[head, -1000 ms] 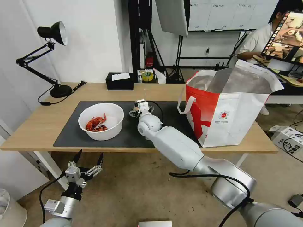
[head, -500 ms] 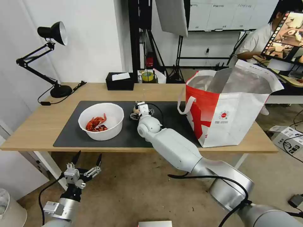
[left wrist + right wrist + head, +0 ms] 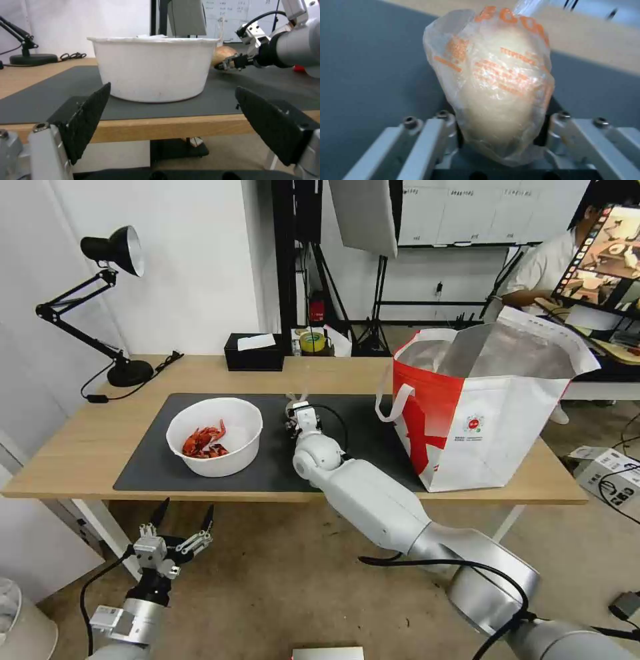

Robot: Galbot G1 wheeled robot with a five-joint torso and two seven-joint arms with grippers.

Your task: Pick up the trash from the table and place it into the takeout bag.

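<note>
A bagged bun [image 3: 496,87] in clear plastic with orange print sits between my right gripper's fingers [image 3: 430,135], over the dark grey mat [image 3: 153,460]. My right gripper [image 3: 298,410] is closing on it, just right of the white round bowl [image 3: 213,437] holding red crayfish shells [image 3: 203,441]. From the left wrist view the bun [image 3: 224,54] shows behind the bowl [image 3: 153,67]. The red and white takeout bag [image 3: 493,407] stands open at the table's [image 3: 80,447] right end. My left gripper [image 3: 180,520] hangs open in front of the table's front edge.
A black desk lamp [image 3: 110,247] stands at the table's far left corner. A black tissue box [image 3: 253,353] sits at the back edge, with a tape roll [image 3: 311,341] to its right. Boxes and cables [image 3: 607,467] lie on the floor at right.
My right gripper has turned at the wrist and closed in on the bagged bun beside the bowl. The left arm has kept its height.
</note>
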